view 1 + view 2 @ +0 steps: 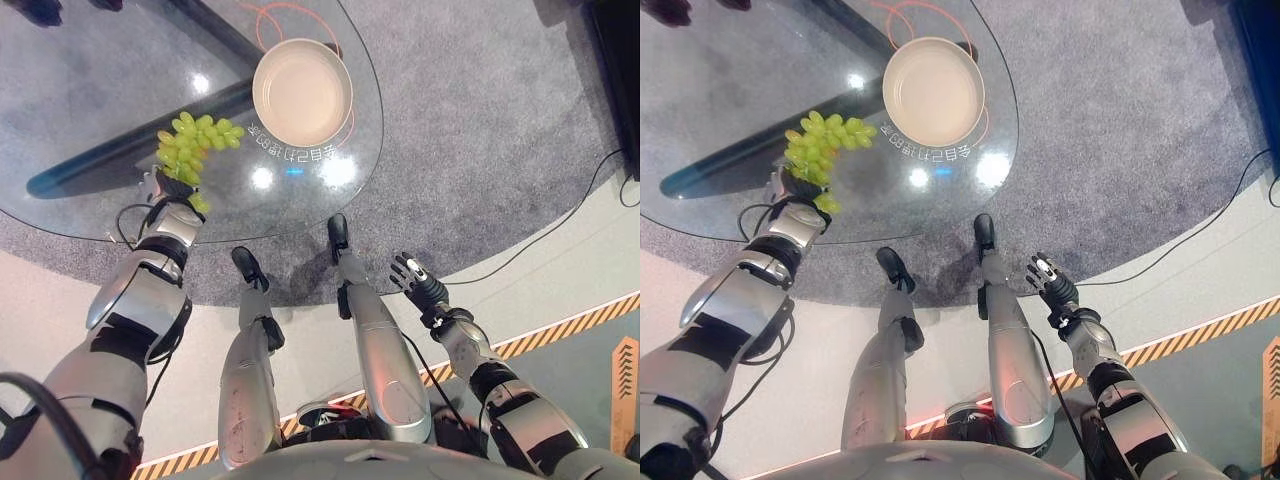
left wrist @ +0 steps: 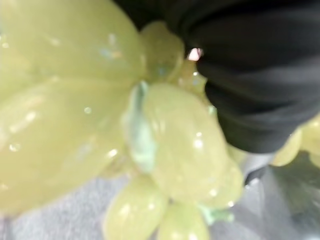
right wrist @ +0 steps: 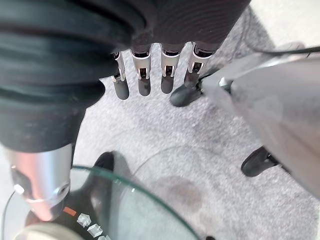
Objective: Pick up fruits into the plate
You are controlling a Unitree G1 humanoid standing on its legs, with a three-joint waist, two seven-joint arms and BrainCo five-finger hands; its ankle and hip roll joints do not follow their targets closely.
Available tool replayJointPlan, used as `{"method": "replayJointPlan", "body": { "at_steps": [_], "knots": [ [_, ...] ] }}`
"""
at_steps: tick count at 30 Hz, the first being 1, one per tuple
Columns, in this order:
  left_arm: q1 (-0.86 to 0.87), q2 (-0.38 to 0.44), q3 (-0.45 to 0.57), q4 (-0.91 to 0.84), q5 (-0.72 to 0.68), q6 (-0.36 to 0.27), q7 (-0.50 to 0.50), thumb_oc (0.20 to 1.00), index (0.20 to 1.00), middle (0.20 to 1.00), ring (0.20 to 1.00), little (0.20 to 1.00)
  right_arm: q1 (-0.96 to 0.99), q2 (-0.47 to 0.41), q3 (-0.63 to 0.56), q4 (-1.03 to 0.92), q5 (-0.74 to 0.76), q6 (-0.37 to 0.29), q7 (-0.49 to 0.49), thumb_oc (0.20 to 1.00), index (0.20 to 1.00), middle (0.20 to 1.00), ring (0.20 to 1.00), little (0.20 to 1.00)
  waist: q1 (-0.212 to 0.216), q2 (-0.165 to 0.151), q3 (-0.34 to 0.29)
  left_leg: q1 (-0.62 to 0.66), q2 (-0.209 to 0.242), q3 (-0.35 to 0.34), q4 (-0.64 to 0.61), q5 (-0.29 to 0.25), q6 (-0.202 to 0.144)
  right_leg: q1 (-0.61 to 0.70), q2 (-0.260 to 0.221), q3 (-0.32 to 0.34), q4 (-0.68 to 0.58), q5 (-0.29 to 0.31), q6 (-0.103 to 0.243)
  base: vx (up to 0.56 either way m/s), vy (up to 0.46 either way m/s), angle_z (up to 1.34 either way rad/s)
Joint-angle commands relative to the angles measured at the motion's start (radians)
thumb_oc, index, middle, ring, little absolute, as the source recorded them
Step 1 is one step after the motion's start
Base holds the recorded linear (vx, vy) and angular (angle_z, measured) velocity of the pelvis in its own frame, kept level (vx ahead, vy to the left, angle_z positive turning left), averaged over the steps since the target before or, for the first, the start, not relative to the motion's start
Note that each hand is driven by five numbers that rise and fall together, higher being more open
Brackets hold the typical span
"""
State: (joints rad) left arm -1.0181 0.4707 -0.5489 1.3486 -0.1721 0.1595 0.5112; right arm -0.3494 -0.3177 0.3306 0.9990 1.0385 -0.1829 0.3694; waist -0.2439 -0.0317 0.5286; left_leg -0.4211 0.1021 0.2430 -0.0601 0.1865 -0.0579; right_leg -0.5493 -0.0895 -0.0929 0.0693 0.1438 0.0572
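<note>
A bunch of green grapes (image 1: 193,140) is under my left hand (image 1: 160,190) at the near edge of the round glass table (image 1: 90,90). The hand is curled on the bunch, and a few grapes hang down beside the wrist. In the left wrist view the grapes (image 2: 175,145) press right against the hand's dark cover. An empty beige plate (image 1: 302,92) stands on the glass to the right of the grapes and slightly farther away, a short gap apart. My right hand (image 1: 415,278) hangs low, off the table, with its fingers (image 3: 145,85) relaxed and holding nothing.
The glass table stands over grey carpet (image 1: 470,120). An orange cord loop (image 1: 262,20) shows through the glass behind the plate. Yellow-black striped tape (image 1: 560,330) runs along the floor at the right.
</note>
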Motion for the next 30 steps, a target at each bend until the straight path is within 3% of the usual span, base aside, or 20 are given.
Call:
{"method": "replayJointPlan", "body": {
  "at_steps": [1,11,19,30],
  "knots": [
    [-0.001,0.029,0.042,0.039,-0.015,-0.059,0.003,0.2,0.2,0.2,0.2,0.2,0.027,0.016,0.0,-0.006,0.004,0.0,0.02,1.0,1.0,1.0,1.0,1.0,0.02,-0.024,-0.009,0.004,0.017,-0.058,0.014,0.01,-0.064,0.024,0.042,0.072,-0.009,0.026,0.04,0.03,0.038,0.02],
    [0.053,0.085,0.064,-0.085,0.017,-0.108,-0.018,0.2,0.2,0.2,0.2,0.2,0.055,-0.001,-0.024,-0.021,-0.012,0.012,0.017,1.0,1.0,1.0,1.0,1.0,0.034,0.007,-0.013,0.104,0.01,-0.062,-0.007,0.0,-0.06,0.13,0.034,0.056,-0.025,0.011,0.04,0.04,0.015,0.0],
    [0.131,0.13,0.077,-0.233,0.054,-0.15,-0.056,0.2,0.2,0.2,0.2,0.2,0.104,-0.009,-0.048,-0.048,-0.014,-0.015,0.027,1.0,1.0,1.0,1.0,1.0,0.049,0.035,-0.054,0.153,-0.005,-0.068,-0.015,-0.016,-0.052,0.183,0.028,0.045,-0.043,0.003,0.039,0.06,0.015,0.02],
    [0.256,0.216,0.087,-0.474,0.173,-0.151,-0.14,0.2,0.2,0.2,0.2,0.2,0.182,-0.014,-0.092,-0.2,-0.021,-0.069,0.032,1.0,1.0,1.0,1.0,1.0,0.068,0.063,-0.141,0.231,-0.014,-0.058,-0.027,-0.041,-0.052,0.279,0.005,0.016,-0.076,-0.007,0.049,0.09,0.02,0.07]
  ]
}}
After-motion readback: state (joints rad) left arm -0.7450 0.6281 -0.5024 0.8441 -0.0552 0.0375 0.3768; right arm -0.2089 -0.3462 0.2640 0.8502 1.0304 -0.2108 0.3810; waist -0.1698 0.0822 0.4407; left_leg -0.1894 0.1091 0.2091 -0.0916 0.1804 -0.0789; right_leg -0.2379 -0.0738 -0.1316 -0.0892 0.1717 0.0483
